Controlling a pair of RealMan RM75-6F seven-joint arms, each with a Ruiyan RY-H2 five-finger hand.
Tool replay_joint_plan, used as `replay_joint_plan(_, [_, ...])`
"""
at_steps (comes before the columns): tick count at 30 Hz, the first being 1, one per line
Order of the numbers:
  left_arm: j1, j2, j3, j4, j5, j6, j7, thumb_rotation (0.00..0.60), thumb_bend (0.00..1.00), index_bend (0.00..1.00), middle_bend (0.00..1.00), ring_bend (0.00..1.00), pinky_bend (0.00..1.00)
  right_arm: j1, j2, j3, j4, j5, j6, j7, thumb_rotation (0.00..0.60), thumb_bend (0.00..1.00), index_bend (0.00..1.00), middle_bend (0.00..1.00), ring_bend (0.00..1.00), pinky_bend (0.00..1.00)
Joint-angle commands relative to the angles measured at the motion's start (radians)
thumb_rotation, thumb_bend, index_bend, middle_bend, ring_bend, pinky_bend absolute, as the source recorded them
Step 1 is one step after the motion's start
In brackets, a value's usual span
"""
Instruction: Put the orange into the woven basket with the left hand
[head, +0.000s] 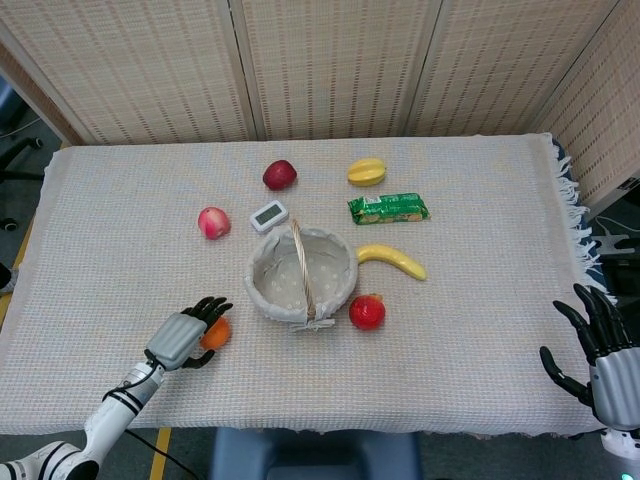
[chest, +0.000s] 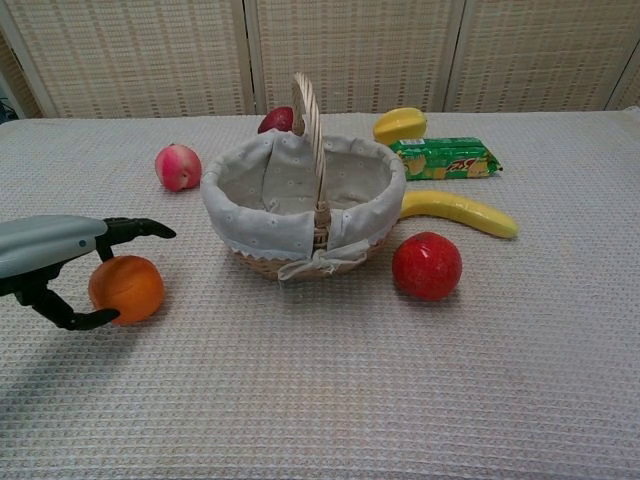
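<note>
— Orange fruit first, from the head view: where does the orange (head: 215, 333) lie against the left hand (head: 186, 336)?

— Just to the hand's right, on the basket side. The fingers (head: 210, 305) curve over the top of it and the palm covers its left half, so much of its right half shows. It sits on the tablecloth (head: 120, 220), left of and slightly nearer than the woven basket (head: 302, 275).

— And the right hand (head: 602, 352)?

— Well apart at the far right table edge, fingers spread, holding nothing. The left one is plainly the nearer.

— Now the chest view.

— Here the orange (chest: 127, 288) rests on the cloth, with the left hand (chest: 50, 262) cupped around it from the left: upper fingers (chest: 135, 229) arch above it, the thumb hooks in front below. I cannot tell whether they press the skin yet; I'd judge the grasp not closed.

— Which way must it travel?

— Rightward and up over the lined rim of the basket (chest: 300, 190), staying clear of the upright handle (chest: 310, 130). A round fruit has no long axis to mind.
</note>
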Motion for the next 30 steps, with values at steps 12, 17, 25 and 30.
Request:
replay_joint_plan(12, [-0.007, -0.106, 0.003, 0.099, -0.057, 0.029, 0.057, 0.600, 0.43, 0.35, 0.22, 0.40, 0.48, 0.002, 0.000, 0.004, -0.001, 0.004, 0.000, 0.006, 0.600, 0.26, 0.18, 0.03, 0.00, 0.15])
replay_joint_plan(17, [0.018, -0.114, -0.019, 0.089, -0.060, 0.119, 0.069, 0.600, 0.48, 0.49, 0.35, 0.54, 0.60, 0.003, -0.002, 0.002, -0.001, 0.002, -0.002, 0.003, 0.600, 0.26, 0.18, 0.03, 0.00, 0.15])
replay_joint_plan(25, [0.032, -0.005, -0.074, -0.022, -0.054, 0.220, 0.089, 0.600, 0.48, 0.50, 0.38, 0.57, 0.61, 0.005, -0.001, 0.000, -0.002, 0.000, -0.007, 0.001, 0.600, 0.26, 0.18, 0.03, 0.00, 0.15])
replay_joint_plan(30, [0.018, 0.051, -0.125, -0.074, -0.051, 0.261, 0.110, 0.600, 0.47, 0.50, 0.39, 0.57, 0.60, 0.005, -0.001, -0.002, -0.002, -0.001, -0.009, 0.001, 0.600, 0.26, 0.18, 0.03, 0.00, 0.15])
